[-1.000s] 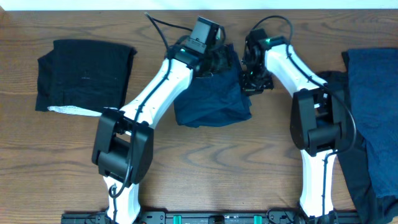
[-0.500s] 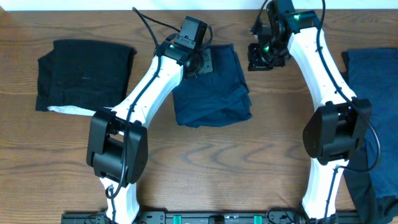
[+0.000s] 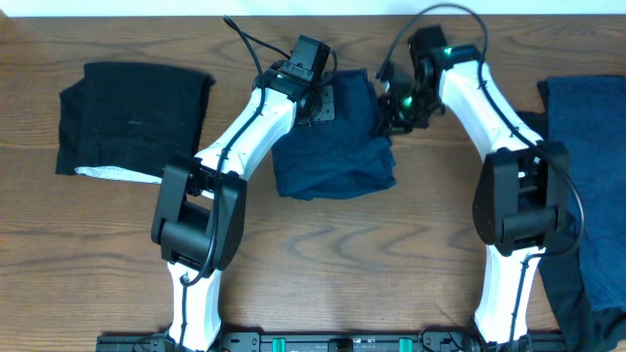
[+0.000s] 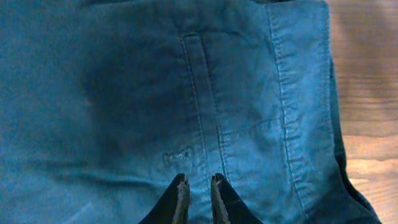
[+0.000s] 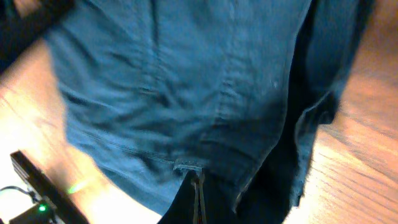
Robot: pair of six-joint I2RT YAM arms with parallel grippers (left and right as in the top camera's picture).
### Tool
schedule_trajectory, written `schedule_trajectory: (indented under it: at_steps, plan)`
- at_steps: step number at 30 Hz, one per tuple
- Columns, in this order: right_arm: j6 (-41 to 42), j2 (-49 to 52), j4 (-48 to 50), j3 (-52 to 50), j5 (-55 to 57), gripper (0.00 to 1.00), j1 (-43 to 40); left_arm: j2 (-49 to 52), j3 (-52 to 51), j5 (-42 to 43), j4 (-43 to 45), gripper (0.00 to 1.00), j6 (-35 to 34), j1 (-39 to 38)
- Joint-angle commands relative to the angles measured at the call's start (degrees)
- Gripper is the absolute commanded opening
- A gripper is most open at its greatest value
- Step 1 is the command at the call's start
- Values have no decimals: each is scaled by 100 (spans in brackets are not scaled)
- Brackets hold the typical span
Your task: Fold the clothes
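Clothes: folded black cloth garment (image 3: 132,117) far left on the brown wooden surface (image 3: 323,264); dark navy cloth garment (image 3: 337,152) at centre. Left jaws narrow, tips hovering above the navy garment, inside its far edge; not pinching. Right jaws fully closed at its far right corner. Blue cloth pile (image 3: 587,166) far right. Versus half a second ago, right arm is back down from the far edge.

1. The overhead camera sits high above the table (image 3: 323,284) and looks straight down, with the navy garment (image 3: 333,147) centre-top in frame.
2. The left wrist camera is right on top of that garment, peering down past the left gripper (image 4: 197,185).
3. The right wrist camera is just as close, facing the garment's edge over the right gripper (image 5: 197,186). It's a blurry one.
4. All three views share the navy garment.
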Motion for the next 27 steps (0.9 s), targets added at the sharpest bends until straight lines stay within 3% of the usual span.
schedule_trajectory:
  at_steps: [1,9,14,21,27]
  plan:
    - [-146,101,131,-579,-271,1,39,107,-48,-94,50,15,103,22]
    - [31,101,922,-1777,-225,1,26,107,-48,-94,129,15,103,22]
    - [118,101,981,-1836,-238,1,-57,83,-42,39,114,15,199,22]
    - [61,98,485,-1591,-439,1,-136,-24,-31,2162,-125,7,446,37]
    - [-584,98,-654,-463,-758,1,-297,-22,-33,3663,-632,6,1189,247]
